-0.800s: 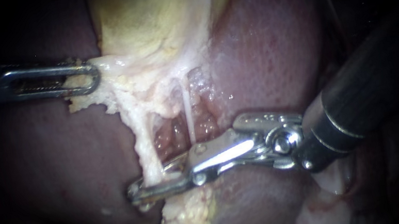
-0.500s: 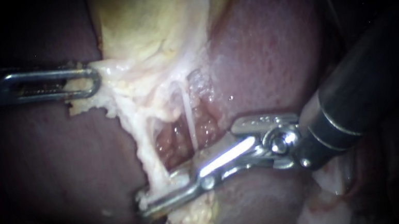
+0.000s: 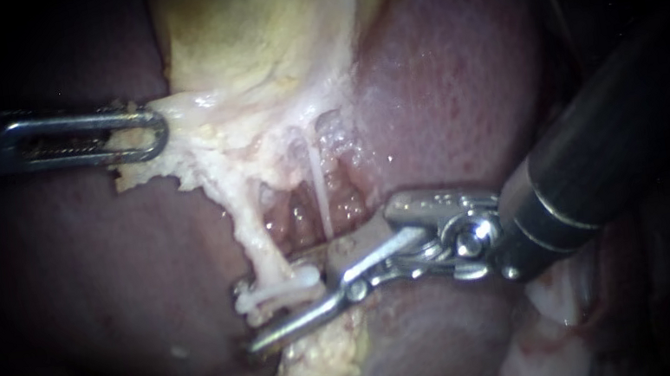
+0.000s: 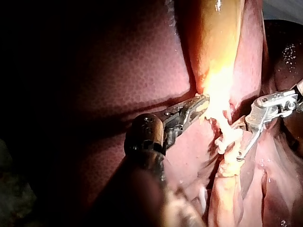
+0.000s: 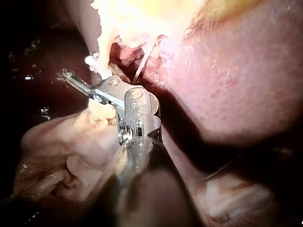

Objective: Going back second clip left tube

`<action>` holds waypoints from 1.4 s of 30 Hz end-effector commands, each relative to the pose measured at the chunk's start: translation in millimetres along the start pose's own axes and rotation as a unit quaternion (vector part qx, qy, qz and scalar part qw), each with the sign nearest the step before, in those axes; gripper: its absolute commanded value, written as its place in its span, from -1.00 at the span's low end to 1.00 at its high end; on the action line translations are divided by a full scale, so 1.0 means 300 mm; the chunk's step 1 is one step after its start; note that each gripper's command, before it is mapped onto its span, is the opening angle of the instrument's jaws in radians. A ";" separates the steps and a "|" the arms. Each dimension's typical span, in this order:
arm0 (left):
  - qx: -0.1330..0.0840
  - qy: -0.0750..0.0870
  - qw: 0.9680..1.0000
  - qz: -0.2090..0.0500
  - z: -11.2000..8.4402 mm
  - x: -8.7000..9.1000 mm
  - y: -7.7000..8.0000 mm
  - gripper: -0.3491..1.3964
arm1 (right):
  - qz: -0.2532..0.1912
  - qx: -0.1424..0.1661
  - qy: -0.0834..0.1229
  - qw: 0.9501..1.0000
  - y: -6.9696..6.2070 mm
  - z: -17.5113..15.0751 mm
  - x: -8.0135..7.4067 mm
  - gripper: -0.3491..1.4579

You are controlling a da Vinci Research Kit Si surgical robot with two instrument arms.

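Observation:
The left tube (image 3: 253,230) runs as a thick whitish strand from the gallbladder (image 3: 262,41) down to a fatty stump. A white clip (image 3: 279,290) sits across its lower end. My right instrument (image 3: 278,311) comes in from the right with its jaws open around the clip, the lower jaw just below it. The thin right tube (image 3: 319,190) passes behind the upper jaw. My left instrument (image 3: 144,134) has its jaws shut on the gallbladder's pale edge. In the right wrist view the clip (image 5: 92,59) lies just ahead of the open jaws (image 5: 87,75).
Dark red liver (image 3: 459,74) lies on both sides of the tubes. Yellow fat (image 3: 317,374) hangs below the clip. In the left wrist view my left instrument (image 4: 199,101) holds the bright gallbladder edge, with my right instrument (image 4: 251,137) beside it.
The right instrument's jaws, earlier closed around the left tube, have opened and drawn back slightly to the right. A white clip now shows on the tube. The left instrument holds still.

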 end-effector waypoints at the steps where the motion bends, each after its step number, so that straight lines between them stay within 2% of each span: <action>1: 0.000 0.000 1.000 0.000 0.0000 0.0000 0.0000 -1.00 | -0.011 -0.006 0.002 1.000 0.0011 0.000 -0.0001 -0.06; 6: 0.000 0.000 1.000 0.000 0.0000 0.0000 0.0001 -1.00 | -0.043 -0.033 0.007 0.999 0.0047 -0.004 -0.0011 -0.06; 14: 0.000 0.000 1.000 0.000 -0.0001 -0.0002 0.0005 -1.00 | -0.077 -0.069 0.013 0.995 0.0035 -0.007 -0.0020 -0.06; 18: -0.002 -0.002 1.000 0.001 -0.0002 -0.0004 0.0006 -1.00 | -0.106 -0.078 0.011 0.991 -0.0002 -0.012 -0.0031 -0.06; 21: -0.002 -0.002 1.000 0.001 -0.0002 -0.0005 0.0007 -1.00 | -0.135 -0.085 0.005 0.987 -0.0046 -0.018 -0.0040 -0.06; 23: -0.002 -0.002 1.000 0.001 -0.0002 -0.0006 0.0007 -1.00 | -0.155 -0.090 -0.006 0.984 -0.0086 -0.023 -0.0042 -0.06; 26: -0.002 -0.002 1.000 0.001 -0.0002 -0.0006 0.0007 -1.00 | -0.163 -0.097 -0.034 0.981 -0.0144 -0.031 -0.0029 -0.06; 29: -0.003 -0.002 1.000 0.001 -0.0001 -0.0007 0.0007 -1.00 | -0.181 -0.108 -0.072 0.975 -0.0201 -0.040 -0.0013 -0.06; 31: -0.003 -0.002 1.000 0.001 -0.0001 -0.0008 0.0006 -1.00 | -0.187 -0.114 -0.083 0.972 -0.0235 -0.046 -0.0002 -0.06; 36: -0.003 -0.002 1.000 0.002 0.0001 -0.0009 0.0006 -1.00 | -0.200 -0.133 -0.084 0.967 -0.0271 -0.058 0.0028 -0.07; 42: -0.003 -0.002 1.000 0.002 0.0003 -0.0010 0.0006 -1.00 | -0.214 -0.153 -0.088 0.961 -0.0267 -0.066 0.0055 -0.07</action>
